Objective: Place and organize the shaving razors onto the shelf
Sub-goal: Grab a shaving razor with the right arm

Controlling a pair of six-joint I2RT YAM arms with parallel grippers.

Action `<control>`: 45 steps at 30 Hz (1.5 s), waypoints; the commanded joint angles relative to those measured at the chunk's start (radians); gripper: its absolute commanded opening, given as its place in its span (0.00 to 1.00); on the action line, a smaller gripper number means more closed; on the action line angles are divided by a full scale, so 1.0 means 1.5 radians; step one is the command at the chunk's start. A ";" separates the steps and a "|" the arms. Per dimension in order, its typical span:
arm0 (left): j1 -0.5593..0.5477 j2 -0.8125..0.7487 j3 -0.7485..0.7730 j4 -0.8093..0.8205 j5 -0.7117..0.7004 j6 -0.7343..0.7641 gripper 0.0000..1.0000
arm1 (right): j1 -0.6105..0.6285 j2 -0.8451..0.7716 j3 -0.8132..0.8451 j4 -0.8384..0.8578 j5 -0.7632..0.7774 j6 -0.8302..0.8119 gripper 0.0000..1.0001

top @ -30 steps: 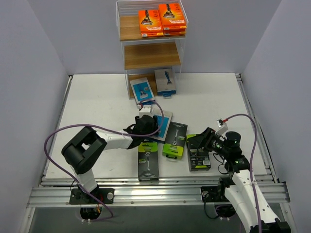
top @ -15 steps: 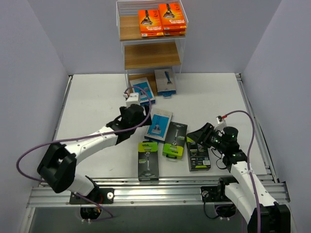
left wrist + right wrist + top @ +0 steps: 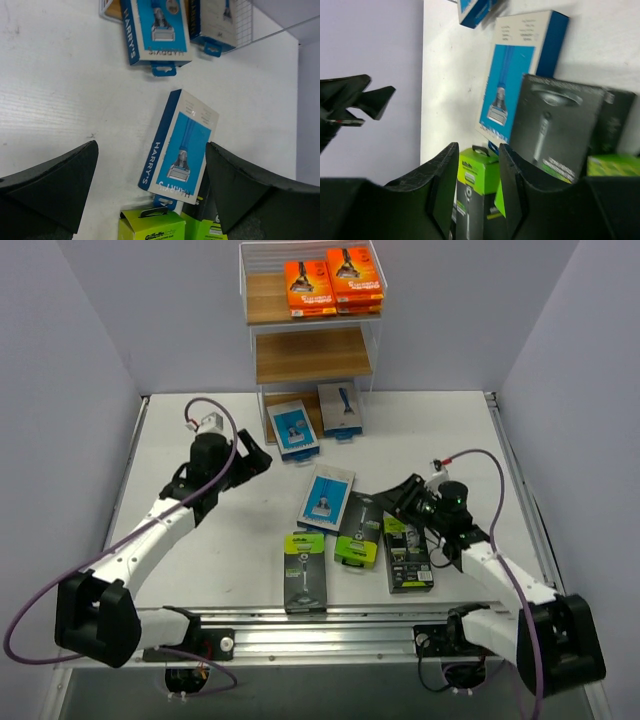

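The left claw (image 3: 252,454) hangs wide open and empty above the surface (image 3: 200,430), at ten o'clock from a loose blue-and-white pack (image 3: 327,498). The right claw (image 3: 402,496), narrowly parted, holds nothing, near the black-and-green packs (image 3: 305,570) at five o'clock. At twelve o'clock, orange packs (image 3: 333,285) sit on the top tier of the shelf (image 3: 312,355).
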 commanded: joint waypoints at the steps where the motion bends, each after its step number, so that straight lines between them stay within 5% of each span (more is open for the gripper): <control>1: 0.036 -0.009 0.102 -0.029 0.076 0.020 0.97 | 0.068 0.063 0.076 0.092 0.098 0.034 0.35; 8: 0.062 -0.049 0.122 -0.079 -0.030 0.159 0.96 | 0.176 0.256 0.141 0.194 0.268 0.133 0.34; 20: 0.040 -0.098 0.132 -0.098 -0.117 0.228 0.94 | 0.280 0.549 0.376 0.210 0.424 0.222 0.34; 32: 0.038 -0.159 0.101 -0.091 -0.144 0.210 0.94 | 0.303 0.686 0.553 0.127 0.495 0.261 0.34; 45: 0.036 -0.166 0.104 -0.102 -0.135 0.184 0.94 | 0.324 0.742 0.621 0.070 0.536 0.308 0.34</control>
